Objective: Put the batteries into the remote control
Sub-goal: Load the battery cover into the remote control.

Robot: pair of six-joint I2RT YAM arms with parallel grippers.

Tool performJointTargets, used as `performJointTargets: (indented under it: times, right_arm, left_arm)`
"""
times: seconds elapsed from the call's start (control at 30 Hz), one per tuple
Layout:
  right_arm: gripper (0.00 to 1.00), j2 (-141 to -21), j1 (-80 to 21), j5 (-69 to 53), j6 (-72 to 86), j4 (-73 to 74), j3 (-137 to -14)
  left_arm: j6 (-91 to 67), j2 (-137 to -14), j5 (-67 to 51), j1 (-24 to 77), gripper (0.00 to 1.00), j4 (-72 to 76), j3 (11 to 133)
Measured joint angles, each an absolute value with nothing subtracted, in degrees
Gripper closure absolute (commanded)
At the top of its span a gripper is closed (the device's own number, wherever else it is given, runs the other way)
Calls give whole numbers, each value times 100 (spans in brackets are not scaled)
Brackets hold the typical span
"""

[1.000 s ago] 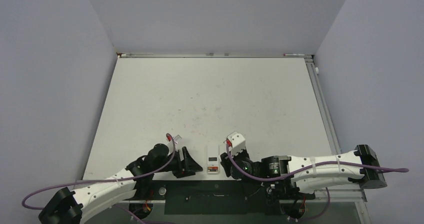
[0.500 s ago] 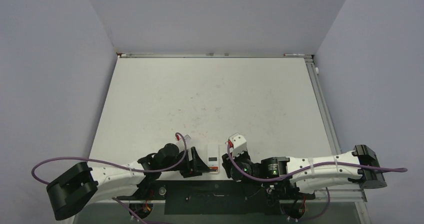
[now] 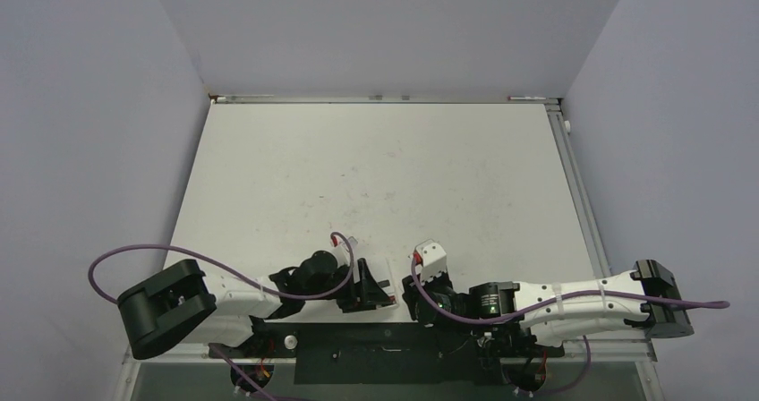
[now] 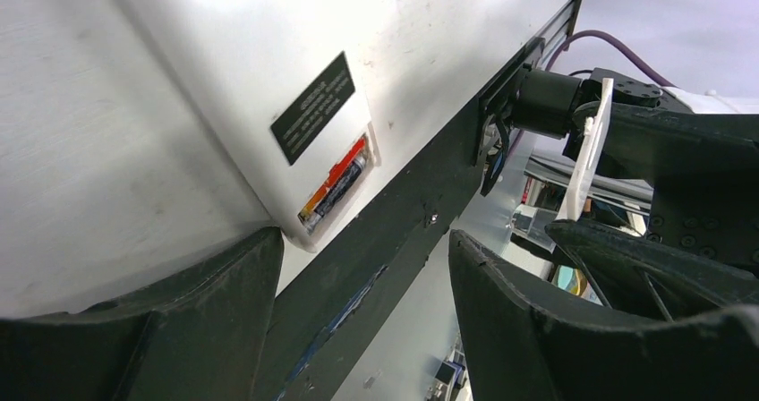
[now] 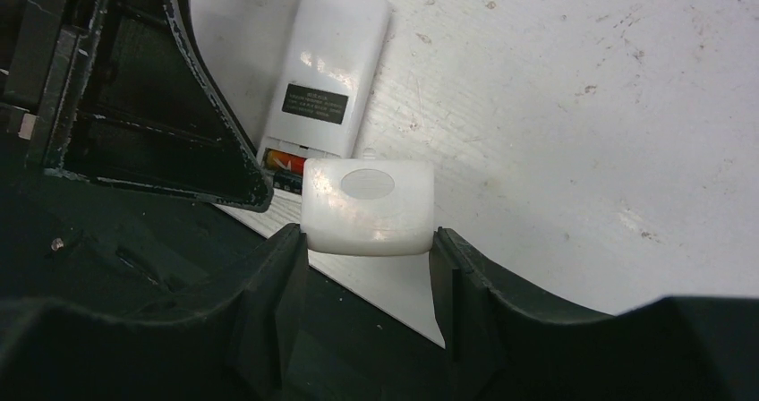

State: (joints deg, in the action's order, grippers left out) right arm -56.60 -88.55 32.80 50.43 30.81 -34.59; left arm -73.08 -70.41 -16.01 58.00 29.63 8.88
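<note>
Left gripper arrived open; right gripper pinches cover.

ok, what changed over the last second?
The left pincer, jaws apart, swept rightward from beside the remote control up to its open battery end. Nothing was visibly grasped or released. The right pincer barely moved, holding the white cover. The remote shifted slightly right and turned a little, with batteries in its bay.
</note>
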Motion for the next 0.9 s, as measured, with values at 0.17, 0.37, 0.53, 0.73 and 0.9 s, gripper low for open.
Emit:
performJointTargets:
  times: [0.17, 0.37, 0.53, 0.73, 0.9]
  right_arm:
    - [80, -5537, -8858, 3312, 5221, 3306, -3459]
    - [80, -5461, -8860, 3312, 5339, 3540, -3444]
    - [80, -5457, -8860, 3286, 5317, 3662, -3437]
    - [80, -5603, -8860, 3151, 5024, 3627, -3437]
    - [81, -5977, -8860, 2932, 4510, 3435, -3454]
  left_arm:
    - [-7317, -7614, -1660, 5902, 36, 3328, 1133]
    - [-7321, -7964, -1680, 5916, 38, 3564, 1328]
    - [-7290, -7826, -1669, 5916, 37, 3559, 1350]
    - [-7070, -6855, -1555, 5819, 37, 2904, 1350]
    - [-6764, -5822, -1385, 5570, 36, 1942, 1350]
